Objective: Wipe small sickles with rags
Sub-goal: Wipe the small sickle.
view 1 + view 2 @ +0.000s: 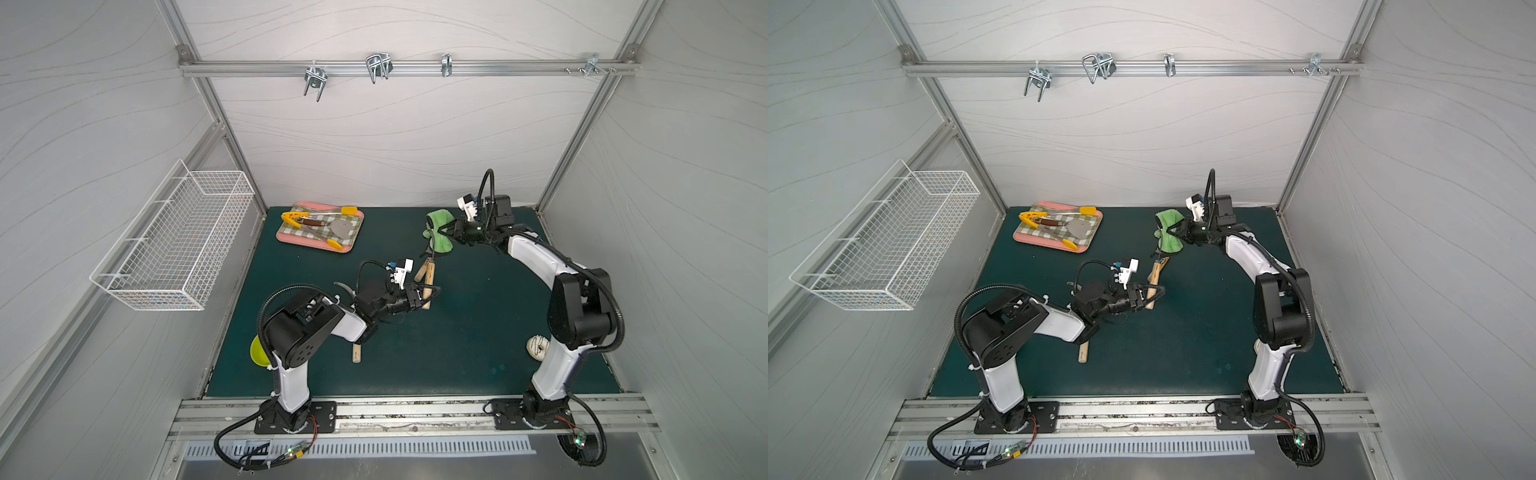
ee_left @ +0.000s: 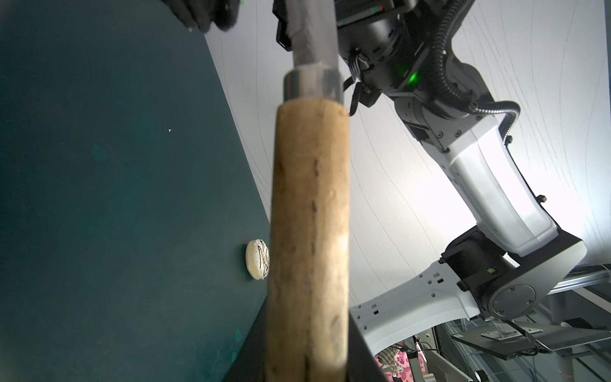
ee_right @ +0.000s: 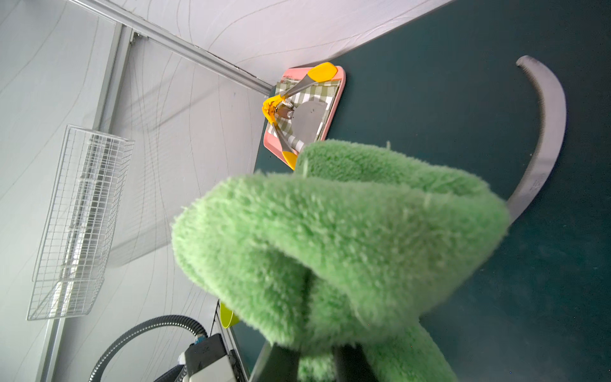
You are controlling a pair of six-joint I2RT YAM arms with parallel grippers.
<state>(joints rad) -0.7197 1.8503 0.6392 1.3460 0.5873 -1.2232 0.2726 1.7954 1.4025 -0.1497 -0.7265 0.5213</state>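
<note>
Gripping a sickle (image 2: 310,231) by its handle in my clamped left gripper (image 1: 426,294) above mid-mat, I've the rag (image 3: 330,231), pinched in my closed right gripper (image 1: 444,229), folded over its blade (image 3: 545,132), so I judge wiping underway, a second sickle (image 1: 357,353) under my left arm seemingly undone.
</note>
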